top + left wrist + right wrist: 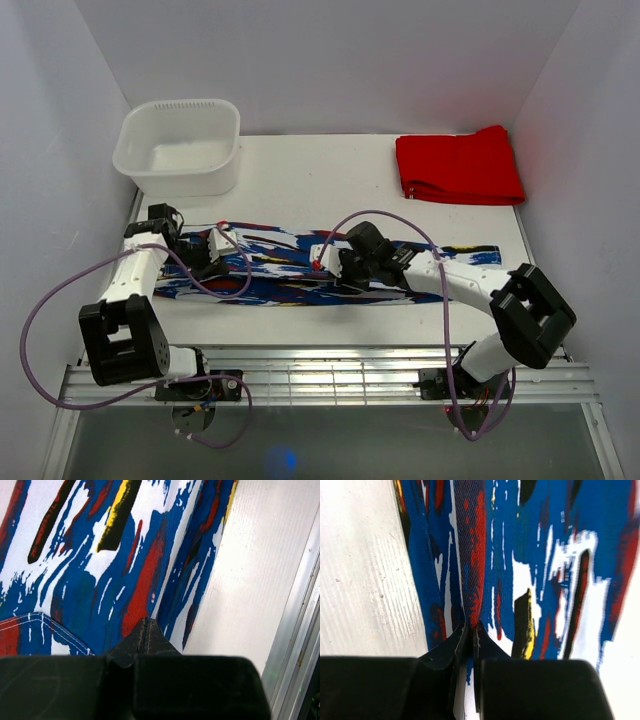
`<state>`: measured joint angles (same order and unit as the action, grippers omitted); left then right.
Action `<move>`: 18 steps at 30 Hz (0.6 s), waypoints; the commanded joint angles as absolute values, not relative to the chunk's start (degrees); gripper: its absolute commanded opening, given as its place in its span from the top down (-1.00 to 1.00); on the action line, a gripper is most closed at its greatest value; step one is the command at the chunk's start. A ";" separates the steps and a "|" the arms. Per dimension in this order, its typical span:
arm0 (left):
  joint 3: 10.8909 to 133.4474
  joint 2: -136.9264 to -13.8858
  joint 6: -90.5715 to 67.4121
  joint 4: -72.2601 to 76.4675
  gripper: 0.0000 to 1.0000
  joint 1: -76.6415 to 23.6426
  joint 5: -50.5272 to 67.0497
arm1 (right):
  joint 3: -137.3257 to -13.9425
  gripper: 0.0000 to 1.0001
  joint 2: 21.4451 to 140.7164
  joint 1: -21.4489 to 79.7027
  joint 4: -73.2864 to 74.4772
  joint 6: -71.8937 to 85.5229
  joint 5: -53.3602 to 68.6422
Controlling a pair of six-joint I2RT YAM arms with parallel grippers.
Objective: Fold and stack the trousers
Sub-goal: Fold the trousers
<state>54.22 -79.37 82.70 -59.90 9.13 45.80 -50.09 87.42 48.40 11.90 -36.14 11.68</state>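
On white table [300, 180], trousers [285, 268] spread flat, white walls [330, 60] around

Left gripper [146, 626], right gripper [469, 630]: both low; jaws clamped together

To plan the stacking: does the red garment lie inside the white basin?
No, the red garment lies folded on the table, far from the white basin.

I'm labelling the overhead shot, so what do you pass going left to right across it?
White plastic basin → right gripper, shut on the trousers → red folded garment. The trousers and the left gripper overlap others, so they are left out.
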 commanded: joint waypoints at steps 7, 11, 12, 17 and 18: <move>47.14 -71.63 94.30 -69.89 1.00 11.60 42.81 | -44.74 0.85 82.61 48.69 15.47 -38.58 13.97; 41.85 -76.36 92.12 -63.82 0.98 11.60 38.85 | -44.47 0.84 89.19 48.60 13.80 -39.02 12.14; 41.40 -77.94 90.54 -62.42 0.92 11.60 37.19 | -44.82 0.84 90.08 48.69 12.93 -39.11 11.69; 43.15 -85.43 84.38 -59.94 0.25 11.78 35.68 | -48.42 0.46 93.25 48.60 15.20 -39.37 10.89; 44.46 -84.73 84.38 -60.72 0.19 12.04 36.47 | -48.60 0.28 92.82 48.60 15.81 -39.46 11.07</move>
<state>42.26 -86.08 86.54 -62.00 11.44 39.44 -47.64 91.42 49.15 11.62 -38.30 13.65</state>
